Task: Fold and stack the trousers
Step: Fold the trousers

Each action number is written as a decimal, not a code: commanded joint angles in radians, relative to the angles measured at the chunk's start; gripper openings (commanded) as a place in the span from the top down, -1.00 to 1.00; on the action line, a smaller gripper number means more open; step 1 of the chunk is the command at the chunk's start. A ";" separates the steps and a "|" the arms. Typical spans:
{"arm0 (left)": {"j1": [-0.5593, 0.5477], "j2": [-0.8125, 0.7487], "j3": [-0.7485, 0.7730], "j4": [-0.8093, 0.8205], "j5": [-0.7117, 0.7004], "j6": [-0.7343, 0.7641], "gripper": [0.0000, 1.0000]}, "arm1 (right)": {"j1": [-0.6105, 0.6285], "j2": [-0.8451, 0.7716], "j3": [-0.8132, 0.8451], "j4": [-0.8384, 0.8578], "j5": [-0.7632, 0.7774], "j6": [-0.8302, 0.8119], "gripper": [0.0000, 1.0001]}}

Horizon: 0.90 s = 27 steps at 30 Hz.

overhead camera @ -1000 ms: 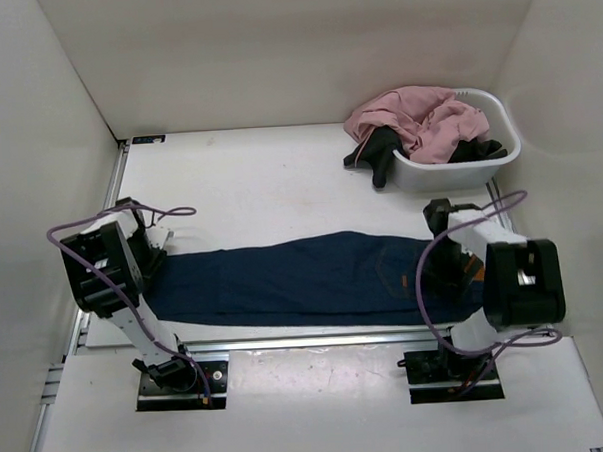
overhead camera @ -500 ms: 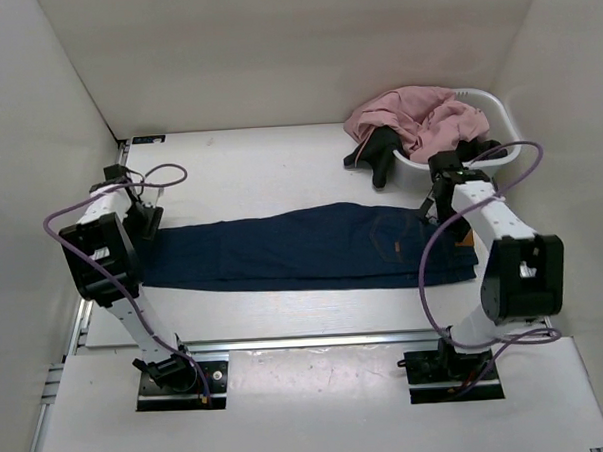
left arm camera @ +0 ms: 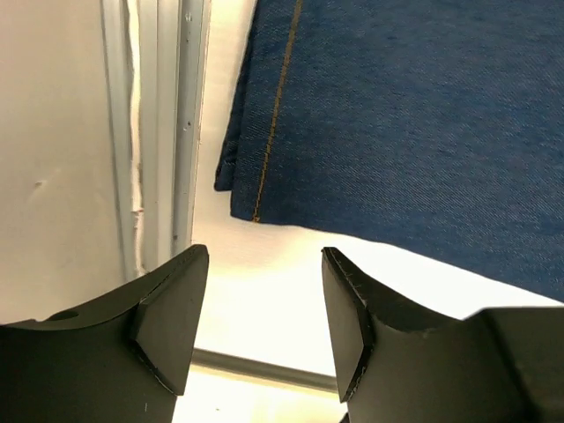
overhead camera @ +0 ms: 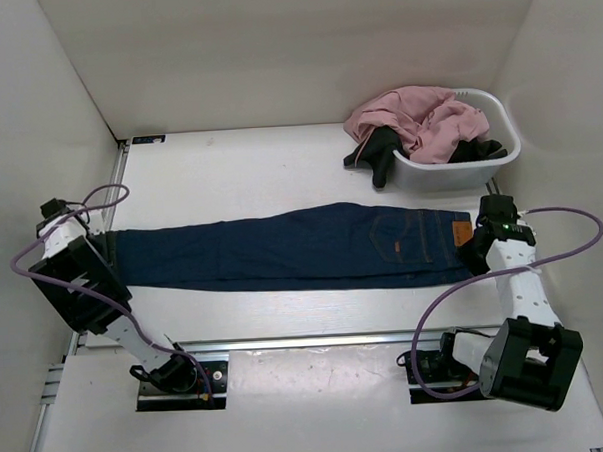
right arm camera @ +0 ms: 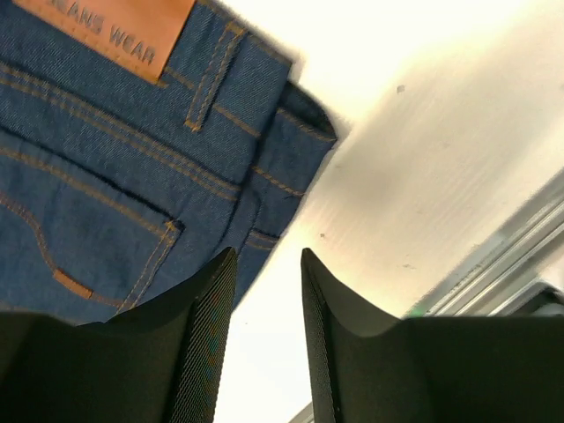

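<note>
Your trousers [overhead camera: 292,248] lie flat and at full length across the middle of the bench [overhead camera: 249,173], one long dark-blue band. The hems [left arm camera: 238,189] point toward the left edge and the waistband [overhead camera: 461,247] toward the right edge, with the orange-brown patch [right arm camera: 110,31] face up.

The left gripper [left arm camera: 264,256] hovers at the left edge just off the hems. Its fingers [left arm camera: 167,308] are spread wide with only bare bench between them.

The right gripper [right arm camera: 267,257] hangs over the waistband's corner near the right edge. Its fingers [right arm camera: 198,335] stand a narrow gap apart and pinch nothing; the denim shows beside them and partly between.

In the far right corner a white basket [overhead camera: 513,142] holds a pink garment [overhead camera: 412,116]. A black garment [overhead camera: 376,153] hangs over its left rim onto the bench.
</note>
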 commanded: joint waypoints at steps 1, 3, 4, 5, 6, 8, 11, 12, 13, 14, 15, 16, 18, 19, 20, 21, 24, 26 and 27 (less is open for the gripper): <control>0.027 0.022 0.008 0.051 0.085 -0.049 -0.32 | -0.003 0.008 0.007 0.095 -0.073 -0.027 0.19; 0.046 0.041 0.008 0.063 0.126 -0.068 -0.32 | -0.003 0.029 0.007 0.095 -0.064 -0.049 0.19; 0.061 0.061 0.008 0.063 0.136 -0.082 -0.32 | -0.003 0.029 0.007 0.084 -0.064 -0.049 0.19; 0.070 0.071 0.008 0.063 0.145 -0.082 -0.29 | -0.003 0.029 0.007 0.084 -0.052 -0.049 0.19; 0.070 0.084 0.008 0.063 0.168 -0.094 -0.29 | -0.003 0.029 -0.003 0.084 -0.052 -0.058 0.19; 0.083 0.108 -0.002 0.063 0.190 -0.094 -0.27 | -0.003 0.029 -0.012 0.084 -0.020 -0.058 0.19; 0.083 0.131 -0.015 0.063 0.200 -0.094 -0.25 | -0.003 0.029 -0.013 0.084 -0.009 -0.067 0.02; 0.083 0.131 -0.025 0.063 0.200 -0.094 -0.24 | -0.012 0.029 -0.013 0.084 0.003 -0.067 -0.06; 0.083 0.131 -0.026 0.063 0.200 -0.094 -0.20 | -0.012 0.029 -0.013 0.084 0.013 -0.067 -0.15; 0.083 0.142 -0.035 0.072 0.200 -0.083 -0.15 | -0.012 0.040 -0.013 0.084 0.013 -0.067 -0.20; 0.083 0.142 -0.035 0.072 0.200 -0.083 -0.10 | -0.012 0.040 -0.013 0.084 0.013 -0.067 -0.23; 0.083 0.142 -0.035 0.072 0.200 -0.074 -0.03 | -0.012 0.049 -0.023 0.084 0.013 -0.067 -0.23; 0.083 0.142 -0.044 0.072 0.210 -0.074 0.19 | -0.012 0.062 -0.034 0.108 -0.001 -0.067 -0.23; 0.083 0.142 -0.044 0.072 0.210 -0.065 0.29 | -0.012 0.074 -0.034 0.119 -0.001 -0.067 -0.23; 0.083 0.142 -0.044 0.072 0.219 -0.065 0.40 | -0.012 0.091 -0.046 0.132 -0.010 -0.067 -0.20; 0.083 0.142 -0.044 0.072 0.219 -0.065 0.51 | -0.012 0.101 -0.055 0.162 -0.022 -0.067 -0.14; 0.083 0.131 -0.053 0.072 0.219 -0.056 0.72 | -0.012 0.157 -0.055 0.225 -0.058 -0.067 0.02; 0.083 0.121 -0.053 0.072 0.219 -0.045 0.72 | -0.012 0.203 -0.045 0.245 -0.081 -0.056 0.08; 0.083 0.121 -0.053 0.072 0.219 -0.045 0.72 | -0.012 0.216 -0.036 0.262 -0.081 -0.056 0.11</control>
